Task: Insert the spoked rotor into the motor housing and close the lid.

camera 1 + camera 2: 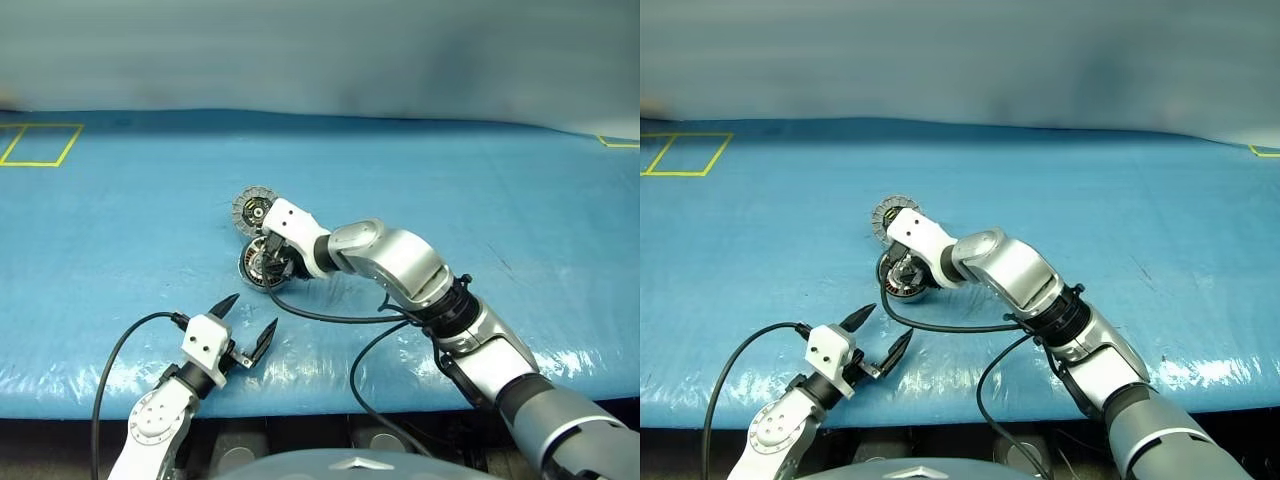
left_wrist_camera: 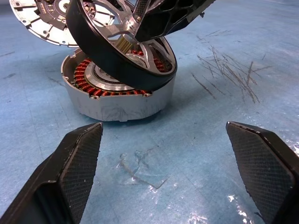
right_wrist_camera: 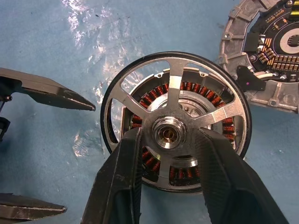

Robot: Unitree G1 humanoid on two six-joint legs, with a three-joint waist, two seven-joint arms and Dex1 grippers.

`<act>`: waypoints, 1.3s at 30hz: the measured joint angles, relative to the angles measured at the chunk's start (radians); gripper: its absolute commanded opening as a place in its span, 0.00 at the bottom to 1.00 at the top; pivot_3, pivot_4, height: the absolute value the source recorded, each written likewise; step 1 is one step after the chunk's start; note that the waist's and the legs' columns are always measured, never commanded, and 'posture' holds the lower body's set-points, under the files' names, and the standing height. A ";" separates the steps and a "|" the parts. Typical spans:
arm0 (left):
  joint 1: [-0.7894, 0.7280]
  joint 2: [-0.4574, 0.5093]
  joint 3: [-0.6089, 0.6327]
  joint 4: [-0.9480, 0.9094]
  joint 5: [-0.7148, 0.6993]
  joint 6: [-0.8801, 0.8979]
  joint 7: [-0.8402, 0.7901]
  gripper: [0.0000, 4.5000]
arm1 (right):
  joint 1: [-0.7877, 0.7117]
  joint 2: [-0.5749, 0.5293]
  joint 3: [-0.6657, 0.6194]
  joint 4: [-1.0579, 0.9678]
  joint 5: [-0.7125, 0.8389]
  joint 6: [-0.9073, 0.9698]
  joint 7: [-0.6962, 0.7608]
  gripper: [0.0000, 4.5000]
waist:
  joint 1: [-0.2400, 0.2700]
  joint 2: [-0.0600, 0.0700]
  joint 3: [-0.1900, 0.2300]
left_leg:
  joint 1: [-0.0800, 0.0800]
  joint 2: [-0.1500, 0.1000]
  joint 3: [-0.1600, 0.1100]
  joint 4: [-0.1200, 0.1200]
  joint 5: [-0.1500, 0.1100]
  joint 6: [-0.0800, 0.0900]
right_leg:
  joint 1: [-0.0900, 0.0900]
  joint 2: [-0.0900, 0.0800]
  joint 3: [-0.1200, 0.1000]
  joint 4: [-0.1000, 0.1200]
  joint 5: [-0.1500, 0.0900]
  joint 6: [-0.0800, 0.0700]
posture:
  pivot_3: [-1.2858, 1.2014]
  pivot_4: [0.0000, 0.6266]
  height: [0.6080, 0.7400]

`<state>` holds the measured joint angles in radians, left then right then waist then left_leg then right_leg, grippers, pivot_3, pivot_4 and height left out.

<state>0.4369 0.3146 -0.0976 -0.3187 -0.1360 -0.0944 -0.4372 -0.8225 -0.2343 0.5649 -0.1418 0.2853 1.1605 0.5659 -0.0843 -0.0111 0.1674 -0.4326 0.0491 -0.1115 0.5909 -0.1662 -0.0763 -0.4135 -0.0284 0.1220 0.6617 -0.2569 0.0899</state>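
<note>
From the head views, the right claw (image 1: 268, 262) reaches down and leftward over the motor housing (image 1: 258, 272), forearm stretched across the blue tabletop (image 1: 120, 200), wrist bent so the fingers angle steeply onto the work. The lid (image 1: 252, 208) lies open just beyond that claw. The left claw (image 1: 247, 325) waits near the front edge, well short of the housing, fingers spread wide and empty, pointing roughly level toward it.

In the left wrist view, the spoked rotor (image 2: 122, 49) hangs tilted above the housing (image 2: 117, 95), straight ahead of the spread fingers: its left edge rides high while its right edge dips toward the housing rim beside the copper windings. It is not yet seated. To do this step well, I judge the rotor must be levelled first, then lowered squarely; pushing while tilted could jam the rim against the housing wall.

In the right wrist view, the right claw's fingers (image 3: 119, 182) pinch the rotor (image 3: 176, 122) at its hub, one on each side. The hub sits close above the housing's silver centre (image 3: 194, 105), slightly offset, so a small sideways correction looks needed. The lid (image 3: 264, 56) rests beyond the rotor.
</note>
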 measured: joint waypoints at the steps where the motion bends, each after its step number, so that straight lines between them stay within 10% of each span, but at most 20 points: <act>1: 0.000 0.000 0.000 0.000 0.000 0.000 0.000 1.00 | 0.000 0.001 0.008 0.003 -0.003 0.000 0.003 0.59 | 0.000 0.000 0.000 | 0.000 0.000 0.000 0.000 0.000 0.000 | 0.000 0.000 0.000 0.000 0.000 0.000 | 0.52 0.24 1.00; 6: 0.001 0.000 0.001 0.000 0.001 -0.001 0.000 1.00 | 0.000 0.009 0.018 0.017 -0.010 0.001 0.002 0.96 | 0.000 0.000 0.000 | 0.000 0.000 0.000 0.000 0.000 0.000 | 0.000 0.000 0.000 0.000 0.000 0.000 | 0.52 0.24 1.00; 11: 0.001 0.000 0.001 0.000 0.001 -0.001 0.000 1.00 | 0.000 0.015 0.008 0.016 -0.012 0.007 0.000 0.99 | 0.000 0.000 0.000 | 0.000 0.000 0.000 0.000 0.000 0.000 | 0.000 0.000 0.000 0.000 0.000 0.000 | 0.52 0.24 1.00; 25: -0.014 -0.018 0.058 -0.004 0.006 0.021 0.062 1.00 | 0.200 0.174 -0.149 -0.032 -0.041 -0.141 -0.181 0.03 | 0.002 0.000 0.000 | 0.000 0.000 0.000 0.001 0.000 0.000 | 0.000 0.000 0.000 0.001 0.000 0.000 | 0.52 0.24 1.00; 39: -0.369 0.091 0.328 0.115 -0.294 0.363 -0.022 1.00 | 0.795 0.068 -0.206 -0.317 -0.086 -0.639 -0.191 0.01 | 0.002 -0.002 -0.001 | 0.002 0.000 -0.001 0.003 0.000 0.000 | 0.004 0.001 0.000 0.002 0.001 0.001 | 0.52 0.24 1.00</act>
<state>0.0676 0.4057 0.2302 -0.2038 -0.4298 0.2687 -0.4589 -0.0276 -0.1666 0.3588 -0.4584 0.1995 0.5213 0.3744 -0.0824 -0.0135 0.1661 -0.4305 0.0494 -0.1120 0.5943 -0.1659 -0.0767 -0.4098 -0.0274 0.1219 0.6636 -0.2564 0.0910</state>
